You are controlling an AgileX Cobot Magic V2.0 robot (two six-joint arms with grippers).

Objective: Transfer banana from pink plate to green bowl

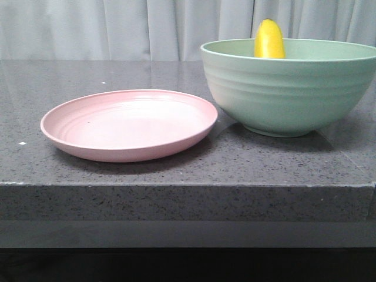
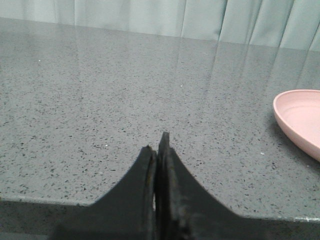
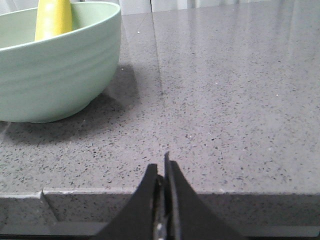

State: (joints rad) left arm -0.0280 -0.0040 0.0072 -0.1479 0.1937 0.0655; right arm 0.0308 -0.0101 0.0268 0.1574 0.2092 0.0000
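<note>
Transfer looks done: banana (image 1: 269,40) standing in the bowl (image 1: 288,88), one end poking above the far rim, leaning on the inner wall, the rest hidden below the rim; plate (image 1: 129,124) bare, just left of the bowl, rims very near or overlapping in the front view — touching or not, cannot tell. Neither arm in the front view. Left gripper (image 2: 159,150) pulled back at the near edge of the surface (image 1: 176,170), jaws clenched on nothing, plate off toward the robot's right. Right gripper (image 3: 161,170) likewise back at the near edge, jaws pressed together and empty, bowl off toward the robot's left with the banana showing above its rim. Probably nothing left but holding clear or parking; any further move calls only for staying low and away from the bowl, since a knock could tip the leaning banana. Open surface wide on both flanks — bare grey stone left of the plate and right of the bowl. Near edge a sharp drop just ahead of the plate; curtain behind.
</note>
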